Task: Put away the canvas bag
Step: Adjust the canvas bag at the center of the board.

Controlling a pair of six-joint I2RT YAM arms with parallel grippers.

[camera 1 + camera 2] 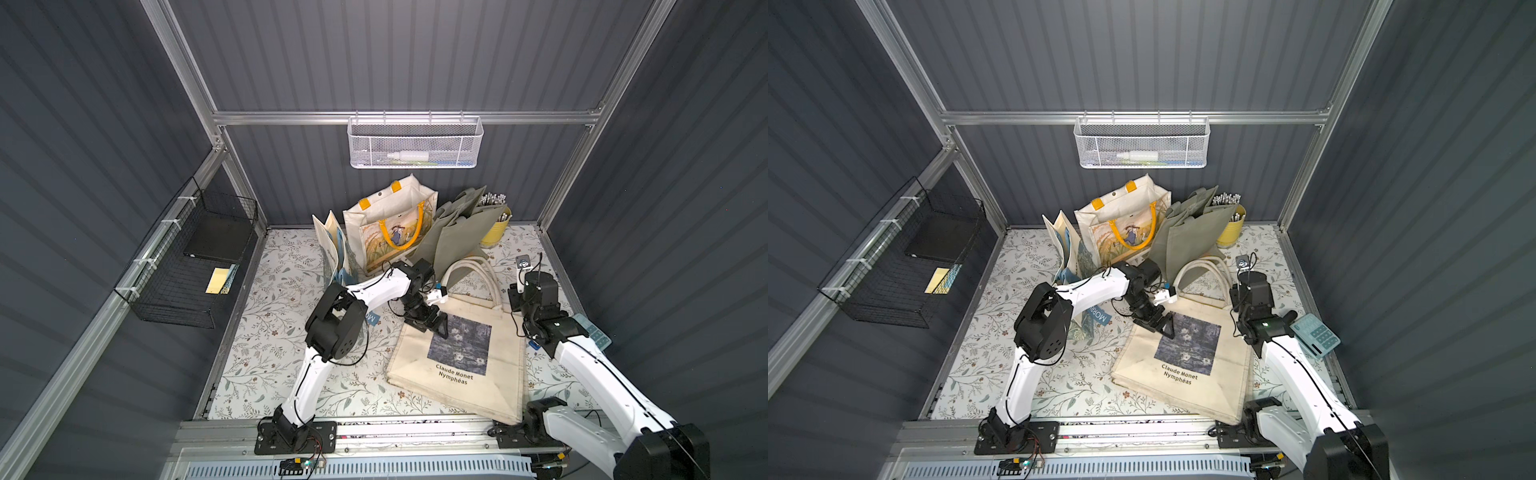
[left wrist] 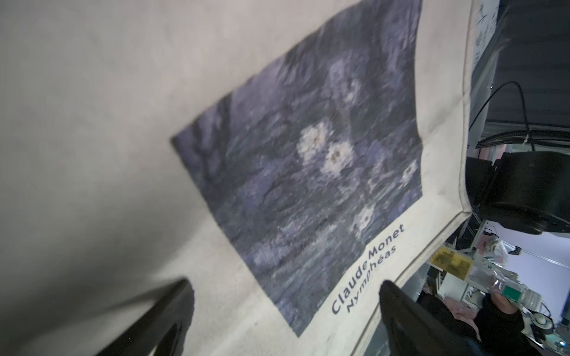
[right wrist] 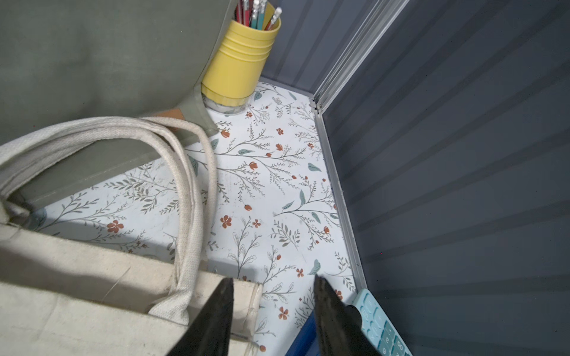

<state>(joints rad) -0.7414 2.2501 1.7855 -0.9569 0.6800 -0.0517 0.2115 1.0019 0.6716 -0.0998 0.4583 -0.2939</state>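
While the canvas bag [image 1: 415, 365] lies flat on the floral table [image 1: 270, 332], print [image 1: 459, 345] up, here's the top view: L gripper [image 1: 432, 328] hangs over the bag at the print's corner on the handle side, fingers spread wide, nothing in them. The bag's handles [image 1: 473, 270] loop out past its mouth and reach the foot of a grey-green bag [image 1: 453, 237], which stands just beyond the canvas bag. R arm [image 1: 582, 357] bends in beside the bag's right edge, near the handle end. A teal calculator [image 1: 592, 332] sits on the far side of that arm from the bag.

Both top views agree: bag [image 1: 1142, 365] flat on the table, L gripper [image 1: 1160, 324] above the print's corner.

L wrist cam now: canvas bag [image 2: 92, 154] fills the shot, water-lily print [image 2: 308, 169] and the "Claude Monet Nymphéas" lettering plain to read. Both fingers [image 2: 160, 317] of the L gripper [image 2: 285, 283] stand far apart over the cloth, gripping nothing.

R wrist cam: R gripper [image 3: 274, 278] is part open and empty. One finger crosses in front of the bag's [image 3: 77, 292] mouth corner by a handle root; the other is off the bag, in front of a blue object. Can't tell if either touches. Handles [image 3: 188, 200] arch out from the bag. Yellow cup [image 3: 243, 58] w/ pencils stands well beyond the bag, by the grey-green bag [image 3: 92, 61]. Calculator [image 3: 379, 323] lies just past the outer finger, apart from the bag.
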